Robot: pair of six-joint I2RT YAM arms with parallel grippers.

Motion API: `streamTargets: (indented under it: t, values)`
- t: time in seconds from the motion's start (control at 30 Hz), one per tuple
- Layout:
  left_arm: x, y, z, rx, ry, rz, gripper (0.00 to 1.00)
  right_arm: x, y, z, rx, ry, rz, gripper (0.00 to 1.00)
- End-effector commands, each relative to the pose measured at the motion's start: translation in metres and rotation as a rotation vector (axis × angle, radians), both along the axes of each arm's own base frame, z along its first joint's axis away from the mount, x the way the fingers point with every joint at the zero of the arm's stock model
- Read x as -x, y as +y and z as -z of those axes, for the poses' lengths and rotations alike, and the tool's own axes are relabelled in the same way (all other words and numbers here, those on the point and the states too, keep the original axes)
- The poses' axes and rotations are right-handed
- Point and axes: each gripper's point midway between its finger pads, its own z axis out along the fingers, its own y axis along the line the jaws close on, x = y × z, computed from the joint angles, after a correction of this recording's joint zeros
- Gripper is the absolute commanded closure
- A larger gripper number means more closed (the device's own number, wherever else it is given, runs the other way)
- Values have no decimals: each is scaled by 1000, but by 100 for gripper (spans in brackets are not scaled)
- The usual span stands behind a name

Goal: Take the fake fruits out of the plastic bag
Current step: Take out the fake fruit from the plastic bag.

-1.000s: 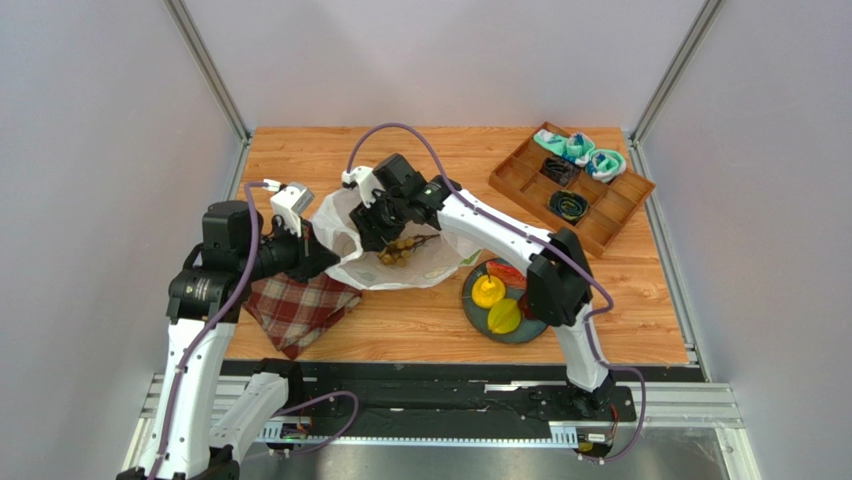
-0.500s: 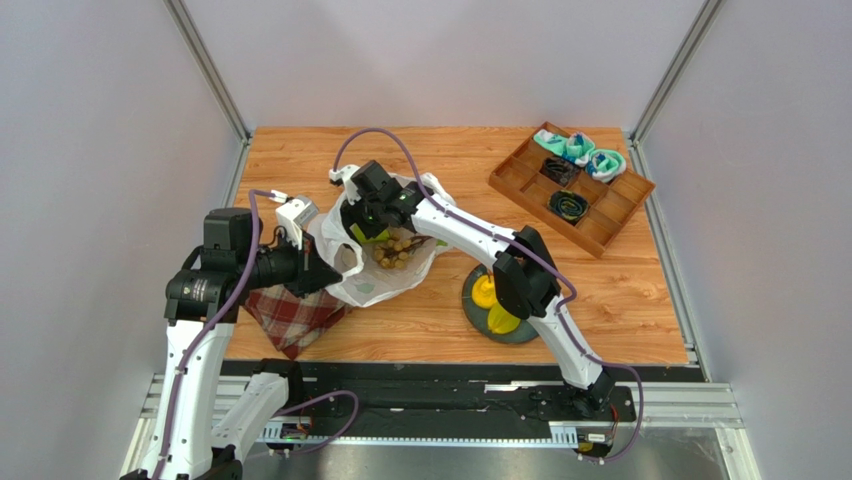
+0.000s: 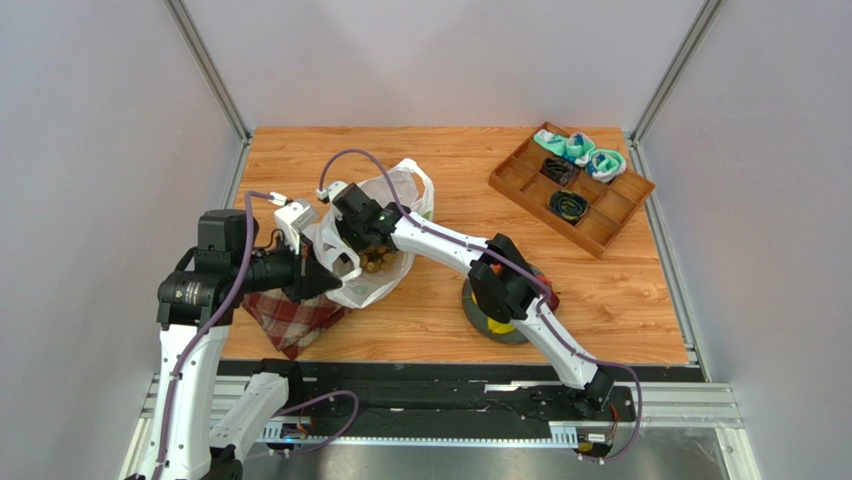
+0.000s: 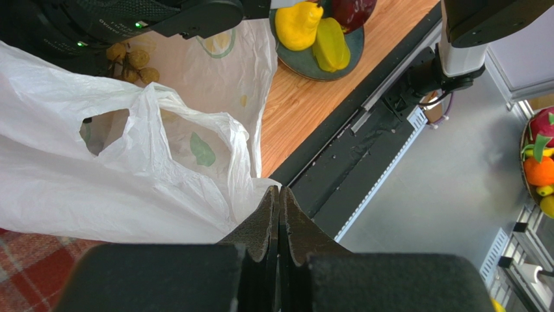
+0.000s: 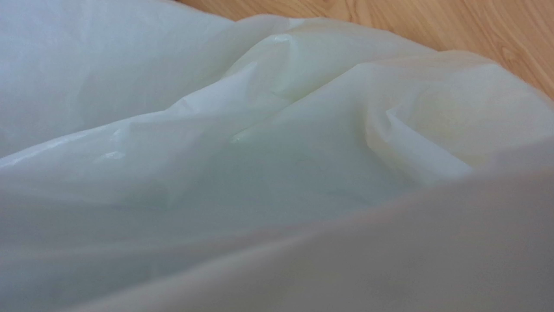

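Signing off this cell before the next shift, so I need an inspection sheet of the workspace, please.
Surface: wooden table.
Job's things: bag open at left; grapes inside it; two yellow fruits and apple on plate.
Clutter: plaid cloth under left arm; tray with socks far right.
Grippers: left gripper shut on bag's edge; right gripper inside bag, opening hidden.
Cables: purple cables, one looping off each arm.
Surroundings: grey walls; more fruit beyond the table.
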Motion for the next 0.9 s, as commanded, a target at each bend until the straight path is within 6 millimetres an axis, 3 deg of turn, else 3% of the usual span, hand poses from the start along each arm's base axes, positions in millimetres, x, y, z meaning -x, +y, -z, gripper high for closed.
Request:
streamTargets:
  t: [0.0, 0.1, 0.37, 0.4, 0.47, 0.5, 0.57, 0.6, 0.7, 0.8, 0.87]
  values:
    - [3, -3, -2, 18, -10, 22, 100, -18, 24, -35, -97, -115, -4, 9]
    - [3, -3, 0, 21, -9, 19, 100, -13, 36, -47, -145, -116, -68, 24]
    - [-2, -2, 5, 21, -8, 7, 100, 9, 38, -35, -135, -44, -176, 51]
    - [-2, -2, 6, 20, -9, 6, 100, 9, 38, -38, -135, -49, -181, 66]
    - [-4, -2, 8, 20, -6, -1, 100, 6, 38, -45, -141, -62, -176, 79]
    - [-4, -2, 9, 22, -4, -4, 100, 6, 39, -46, -144, -65, -176, 80]
    - [-4, -2, 10, 29, -1, -5, 100, 6, 42, -47, -159, -59, -170, 65]
    - [-4, -2, 10, 32, 3, -6, 100, 7, 42, -44, -161, -49, -164, 42]
    - [0, -5, 10, 45, 20, 12, 100, 13, 46, -36, -169, -27, -144, 20]
    - [6, -7, 9, 62, 41, 35, 100, 19, 52, -25, -168, -10, -137, 13]
    - [8, -9, 8, 72, 53, 46, 100, 15, 59, -29, -190, -14, -117, 11]
